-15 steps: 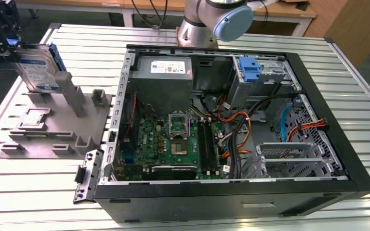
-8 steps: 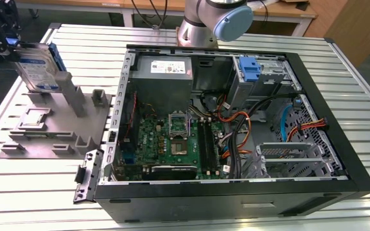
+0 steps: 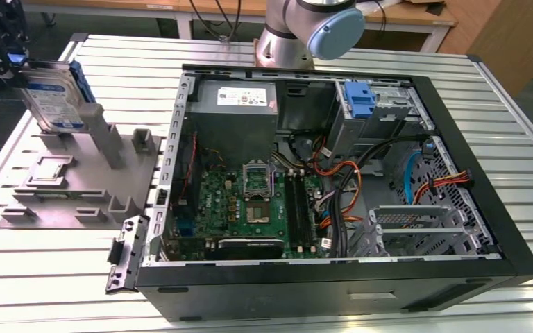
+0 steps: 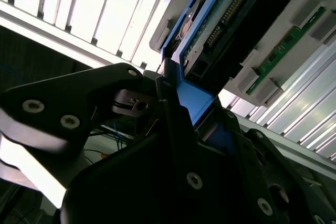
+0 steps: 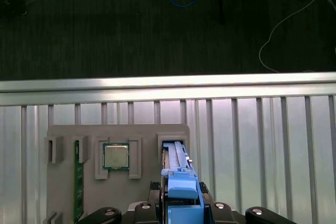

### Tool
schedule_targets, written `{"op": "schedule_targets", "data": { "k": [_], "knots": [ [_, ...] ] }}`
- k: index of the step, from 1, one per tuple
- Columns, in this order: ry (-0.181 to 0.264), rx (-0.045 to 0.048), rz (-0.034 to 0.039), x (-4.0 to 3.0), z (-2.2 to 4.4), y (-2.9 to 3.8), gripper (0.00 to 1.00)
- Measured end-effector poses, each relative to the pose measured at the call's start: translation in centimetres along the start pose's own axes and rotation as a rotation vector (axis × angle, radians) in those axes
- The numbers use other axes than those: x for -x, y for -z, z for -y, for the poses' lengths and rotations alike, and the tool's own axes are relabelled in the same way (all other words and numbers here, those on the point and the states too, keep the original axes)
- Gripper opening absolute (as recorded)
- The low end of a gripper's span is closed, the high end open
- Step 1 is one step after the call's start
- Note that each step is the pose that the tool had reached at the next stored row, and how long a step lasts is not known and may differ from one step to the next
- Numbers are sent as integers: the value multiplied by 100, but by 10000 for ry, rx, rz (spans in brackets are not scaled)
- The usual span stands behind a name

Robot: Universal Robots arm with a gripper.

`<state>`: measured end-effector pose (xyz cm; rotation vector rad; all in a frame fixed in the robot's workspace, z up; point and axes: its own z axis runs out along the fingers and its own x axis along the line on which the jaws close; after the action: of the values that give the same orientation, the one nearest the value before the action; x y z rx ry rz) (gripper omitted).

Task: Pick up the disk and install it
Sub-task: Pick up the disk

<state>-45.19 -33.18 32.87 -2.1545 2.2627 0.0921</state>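
Observation:
The disk (image 3: 52, 97) stands on edge in a slot of the grey stand (image 3: 81, 184) at the exterior view's left, its label and blue carrier frame showing. My gripper (image 3: 12, 62) is at the disk's upper edge. In the second wrist view the black fingers (image 4: 105, 93) press on the blue frame (image 4: 191, 100) from both sides, and the drive's circuit-board side (image 4: 220, 19) extends away from them. In the first wrist view the disk (image 5: 176, 161) sits edge-on in the stand's slot, with the gripper (image 5: 181, 205) shut on the blue frame.
An open computer case (image 3: 341, 274) lies on the slatted metal table (image 3: 488, 305), with a bare blue bracket (image 3: 361, 97) in its drive bay and cables beside it. The arm's base (image 3: 304, 28) stands behind the case. The stand (image 5: 68, 192) also carries a processor chip (image 5: 116, 156) and a green memory stick (image 5: 78, 182).

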Motion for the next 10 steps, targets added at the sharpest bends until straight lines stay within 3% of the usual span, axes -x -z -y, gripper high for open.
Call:
{"op": "schedule_targets", "data": {
  "k": [10],
  "knots": [
    [0, -3, 2, 2, -1, 37, 37]
  ]
}}
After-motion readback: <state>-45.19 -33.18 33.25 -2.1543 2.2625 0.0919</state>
